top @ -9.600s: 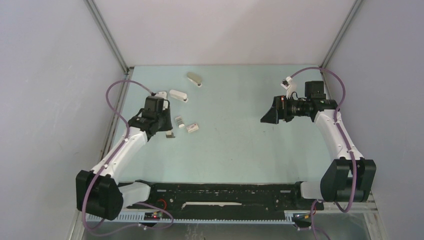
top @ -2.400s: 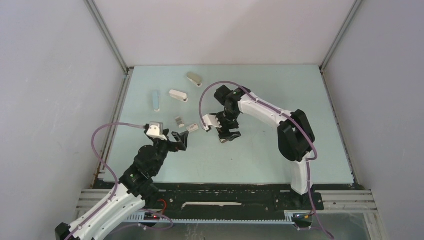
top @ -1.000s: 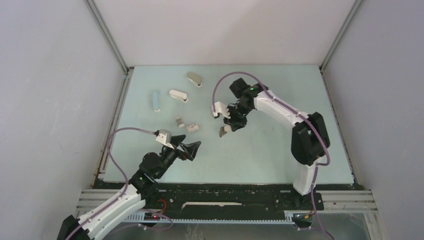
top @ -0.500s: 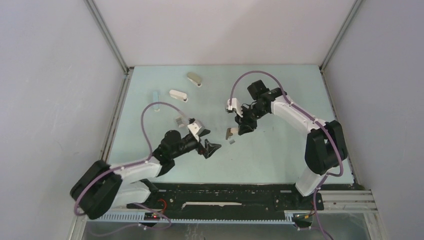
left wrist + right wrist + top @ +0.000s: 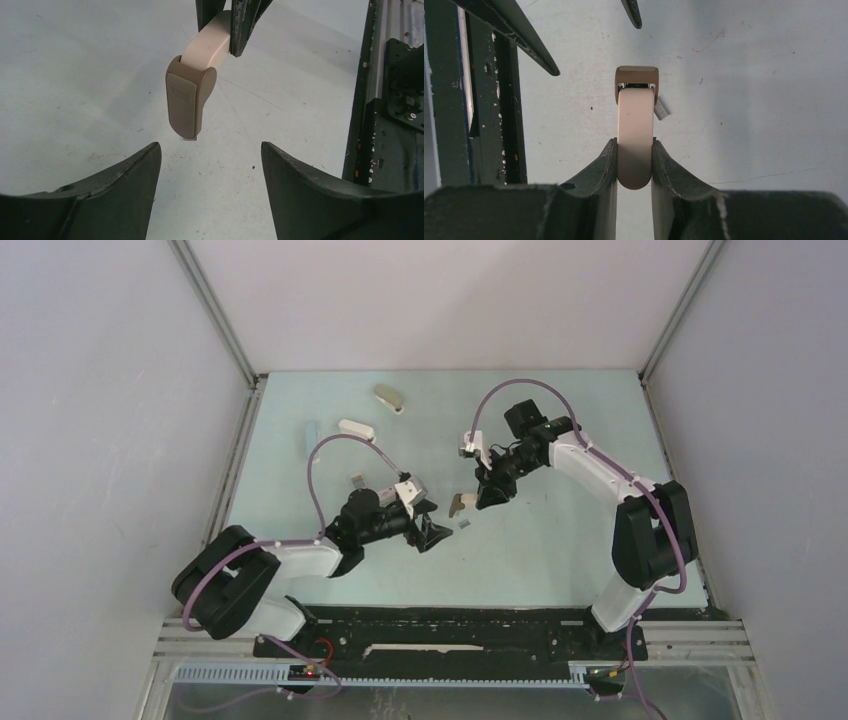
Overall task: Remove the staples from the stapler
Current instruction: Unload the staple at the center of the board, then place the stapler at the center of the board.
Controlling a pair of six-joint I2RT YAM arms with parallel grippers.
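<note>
- Right claw (image 5: 635,144): clamped on the beige stapler (image 5: 635,112), with 1 finger on each long side of its rear half. The brown head end juts free past the fingertips.
- Right arm: reaches from its base at the right in to mid-counter, the claw pointing towards the left arm. The stapler hangs head-end lowest, well above the counter (image 5: 560,560).
- Left claw (image 5: 210,150): jaws wide apart, holding nothing and touching nothing. The stapler head sits ahead of the gap, apart from both fingers.
- Left arm: stretched low from its base at the left towards mid-counter, the claw facing the right claw.
- Staples (image 5: 661,109): 1 small silvery strip below the stapler's head. It lies on the counter.
- Other stock: white stapler (image 5: 356,427), grey stapler (image 5: 390,398) and blue stapler (image 5: 310,432), lying at the far left of the counter, well apart from both claws.
</note>
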